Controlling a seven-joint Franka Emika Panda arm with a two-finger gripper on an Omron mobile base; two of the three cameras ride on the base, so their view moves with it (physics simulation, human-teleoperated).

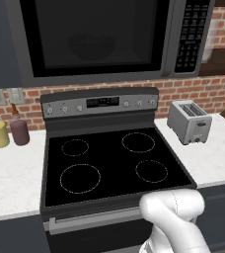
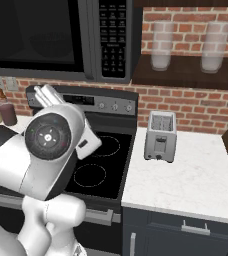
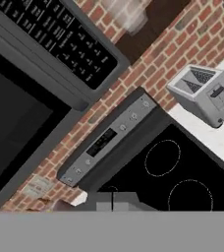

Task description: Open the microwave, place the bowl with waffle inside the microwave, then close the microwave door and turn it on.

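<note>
Above the stove [image 1: 109, 158], the microwave [image 1: 99, 39] is sitting with the microwave door [image 1: 92, 34] shut. The bowl [image 1: 91, 45] is showing faintly behind the dark glass, so it is already inside. The gripper [image 3: 112, 201] is pinched tight with nothing in it. It is pointing at the stove's back panel, below the keypad [image 3: 55, 37], which is lying up and away from the finger tips. I think pressing a button is the job left.

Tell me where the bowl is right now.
The bowl sits inside the microwave, dimly seen through the shut door in the left base view, above the stove.
</note>
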